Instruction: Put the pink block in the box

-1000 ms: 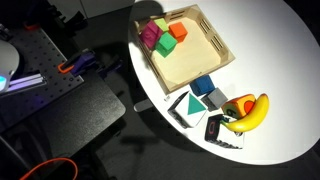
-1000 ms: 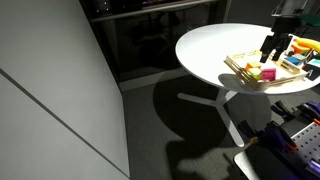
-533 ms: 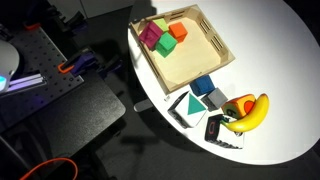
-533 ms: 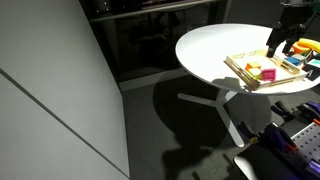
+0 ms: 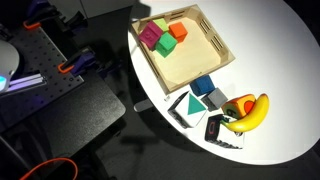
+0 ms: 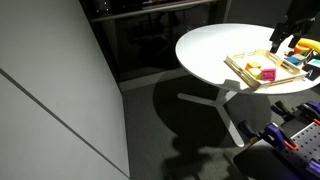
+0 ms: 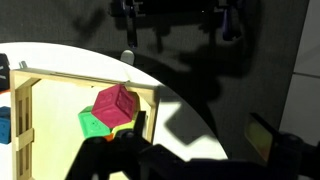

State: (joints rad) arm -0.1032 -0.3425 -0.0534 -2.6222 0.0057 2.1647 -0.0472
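Observation:
The pink block (image 5: pixel 150 35) lies in the far corner of the light wood box (image 5: pixel 192 62), touching a green block (image 5: pixel 163 45). It also shows in the wrist view (image 7: pixel 115 103), tilted against the green block (image 7: pixel 93 124) behind the box wall (image 7: pixel 90 88). In an exterior view the box (image 6: pixel 243 66) sits on the white table with the pink block (image 6: pixel 268 73) inside. My gripper (image 6: pixel 281 43) hangs above the box's far side. In the wrist view the gripper (image 7: pixel 200 130) is open and empty, off to the side of the block.
An orange-red cube (image 5: pixel 178 31) also lies in the box. Beside the box on the white round table (image 5: pixel 270 50) are a blue block (image 5: pixel 204 86), a banana (image 5: pixel 250 112) and some patterned blocks (image 5: pixel 190 108). A dark bench (image 5: pixel 60 100) stands next to the table.
My gripper has risen and drawn away from the box. The pink block stays where it lies in the box.

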